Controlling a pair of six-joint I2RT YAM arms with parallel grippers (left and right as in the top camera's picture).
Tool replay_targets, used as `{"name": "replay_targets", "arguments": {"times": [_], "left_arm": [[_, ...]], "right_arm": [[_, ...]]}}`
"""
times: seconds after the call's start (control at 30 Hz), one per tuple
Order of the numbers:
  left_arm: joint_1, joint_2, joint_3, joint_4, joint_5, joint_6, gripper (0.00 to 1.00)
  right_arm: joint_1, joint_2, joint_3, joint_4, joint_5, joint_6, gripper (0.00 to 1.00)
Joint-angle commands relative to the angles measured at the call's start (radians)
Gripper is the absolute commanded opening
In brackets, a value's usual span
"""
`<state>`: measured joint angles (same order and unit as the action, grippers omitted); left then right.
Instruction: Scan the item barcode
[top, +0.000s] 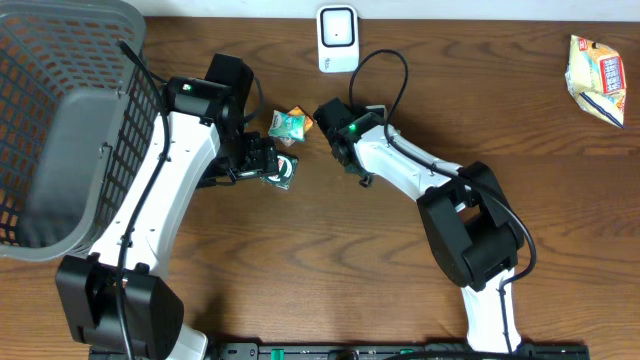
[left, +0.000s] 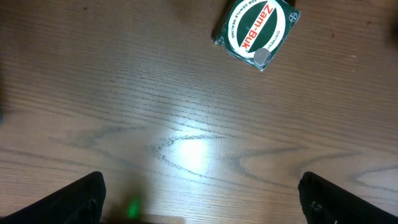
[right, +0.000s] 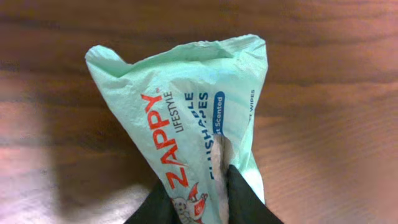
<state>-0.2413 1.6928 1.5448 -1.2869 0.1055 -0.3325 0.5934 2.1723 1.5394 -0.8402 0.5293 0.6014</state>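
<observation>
Right wrist, right gripper (right: 200, 186) pinching wipes packet (right: 186, 93), left gripper (left: 202, 202) spread wide

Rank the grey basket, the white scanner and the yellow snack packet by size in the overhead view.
Largest: grey basket.
Next: yellow snack packet.
Smallest: white scanner, only a little smaller than the packet.

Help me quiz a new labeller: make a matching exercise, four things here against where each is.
Things: 1 wipes; 2 tin; 3 scanner; 4 basket.
Places: A left side of overhead view; B top centre of overhead view; C pinched by right gripper; D on table before open left gripper.
Pairs: 1-C, 2-D, 3-B, 4-A.
</observation>
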Motion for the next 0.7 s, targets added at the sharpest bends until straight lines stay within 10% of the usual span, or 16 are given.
{"name": "replay_targets", "arguments": {"times": [0.0,0.67], "left_arm": [[0.0,0.004,0.011,-0.007,-0.002,0.006,0.98],[0.0,0.004,0.011,-0.007,-0.002,0.006,0.98]], "right_arm": [[-0.006,-0.036,0.025,-0.043,-0.024,-0.006,0.15],[-0.397,-0.174,-0.127,0.067,-1.472,-0.525,0.01]]}}
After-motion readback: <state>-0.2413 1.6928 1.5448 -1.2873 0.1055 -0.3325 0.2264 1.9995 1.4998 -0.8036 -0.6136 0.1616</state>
